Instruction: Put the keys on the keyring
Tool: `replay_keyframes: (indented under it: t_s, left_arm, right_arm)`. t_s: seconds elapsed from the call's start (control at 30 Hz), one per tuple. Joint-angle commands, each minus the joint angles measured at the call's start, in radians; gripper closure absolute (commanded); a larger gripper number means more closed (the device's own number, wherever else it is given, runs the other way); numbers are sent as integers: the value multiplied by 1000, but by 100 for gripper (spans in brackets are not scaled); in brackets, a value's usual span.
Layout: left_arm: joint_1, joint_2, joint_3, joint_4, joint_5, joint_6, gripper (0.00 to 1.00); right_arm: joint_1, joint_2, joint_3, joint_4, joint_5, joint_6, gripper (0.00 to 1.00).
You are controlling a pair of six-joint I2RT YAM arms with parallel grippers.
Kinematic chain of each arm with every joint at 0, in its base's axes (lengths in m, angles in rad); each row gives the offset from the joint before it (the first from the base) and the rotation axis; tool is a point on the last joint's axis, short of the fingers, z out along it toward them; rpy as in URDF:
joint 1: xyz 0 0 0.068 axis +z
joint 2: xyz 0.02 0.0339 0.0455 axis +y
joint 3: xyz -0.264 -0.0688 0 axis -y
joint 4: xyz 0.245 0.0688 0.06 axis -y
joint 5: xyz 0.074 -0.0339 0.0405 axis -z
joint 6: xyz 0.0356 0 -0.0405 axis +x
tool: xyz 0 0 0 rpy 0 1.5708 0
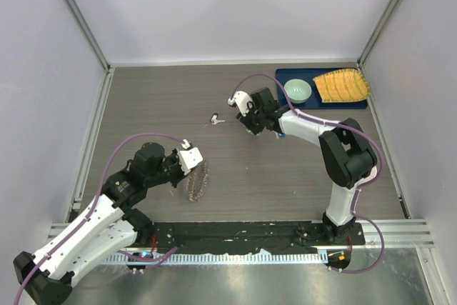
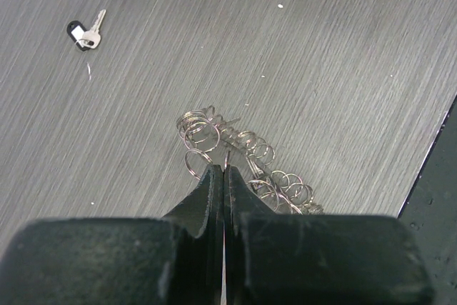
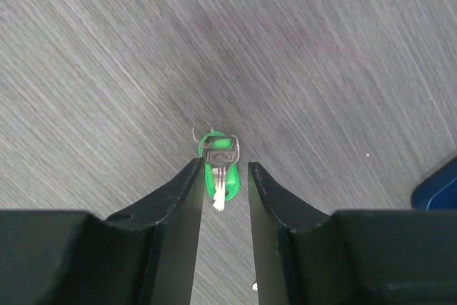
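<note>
Grey wood-grain bench (image 1: 221, 91) with pale walls round it; I only get the whole of it from the top cam. In the far right corner sits a blue tray (image 1: 285, 75) w/ a pale green bowl (image 1: 297, 91) and a ribbed yellow pad (image 1: 343, 85) on it. The right wrist cam catches just a blue corner.

My left hand (image 2: 223, 169) is pressed together, tips on the keyring (image 2: 243, 155), a thin wire loop nipped between them as far as I can tell. It's a bristly bunch of small silver split rings lying near-left. The top cam gives a grey smudge, the wrist cam each coil.

My right hand (image 3: 223, 164) stands apart, black fingers either side of the green key (image 3: 221, 151), a sliver of bench showing each side. From the top cam I can see just a bit of that key. Its metal carries a stamp, too small to read.

The second key (image 2: 87, 32), silver w/ dark head, lies alone on bare bench, well apart from both hands.
</note>
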Motion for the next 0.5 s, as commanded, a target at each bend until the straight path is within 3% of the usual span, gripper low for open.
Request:
replay_keyframes:
  t_s: [0.0, 0.47]
  left_arm:
    - [6, -1, 7, 26, -29, -12, 100]
    - [7, 1, 2, 29, -36, -14, 100]
  right_arm:
    - [2, 34, 64, -8, -27, -59, 65]
    - [3, 78, 107, -56, -69, -88, 64]
